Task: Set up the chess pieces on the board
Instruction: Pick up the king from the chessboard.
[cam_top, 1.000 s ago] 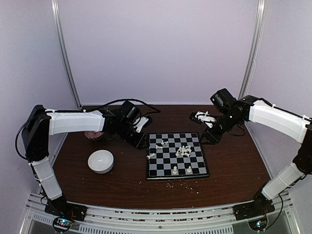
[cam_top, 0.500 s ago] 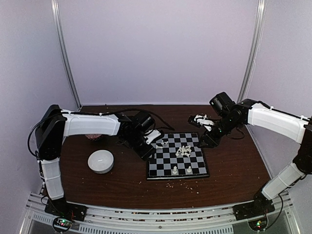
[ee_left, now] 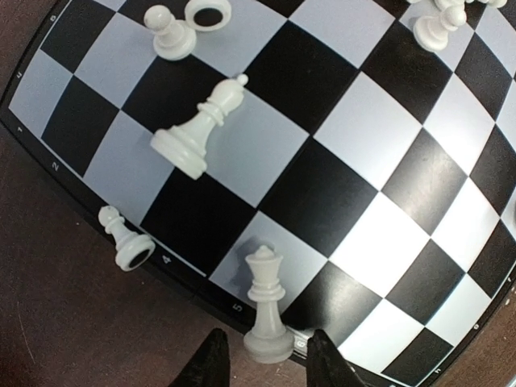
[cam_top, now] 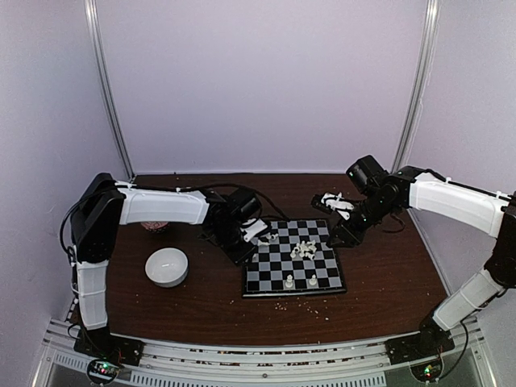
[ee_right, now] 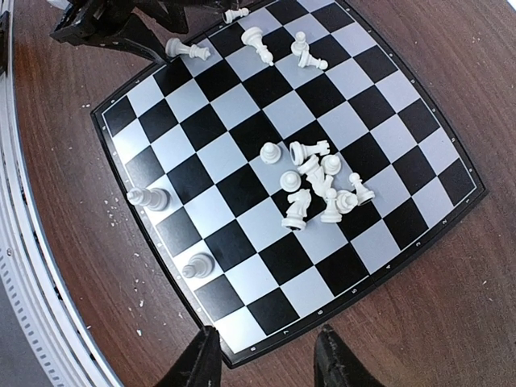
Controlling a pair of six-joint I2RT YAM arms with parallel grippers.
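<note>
- The board [cam_top: 270, 270] lies flat near the middle of the tabletop [cam_top: 387, 282], a little toward its right side.
- My left hand [ee_left: 267, 334] is low at the left rim of the board. Its fingers [ee_left: 214, 363] stand narrow, one on each side of the base of a crowned piece [ee_left: 264, 290]. This piece lies on its side right at the rim.
- I see a thin dark gap on each side of that base, so the fingers are not pressing it.
- My right hand [ee_right: 266, 330] hovers at the far right corner of the board. Its fingers are partly apart and nothing is between them.
- Most of the chess pieces [ee_right: 318, 185] lie in a small heap near the middle of the board, touching each other.
- Two upright pieces [ee_right: 149, 197] stand in the row by the near rim, apart from the heap.
- A bishop [ee_left: 201, 133] is near the far left corner of the board. I cannot tell if it stands or lies.
- A pawn [ee_left: 125, 242] lies on its side just outside the left rim.
- A white bowl [cam_top: 167, 266] sits on the left part of the tabletop, well apart from the board.
- Some crumbs [cam_top: 302, 305] lie just beside the board's near rim.
</note>
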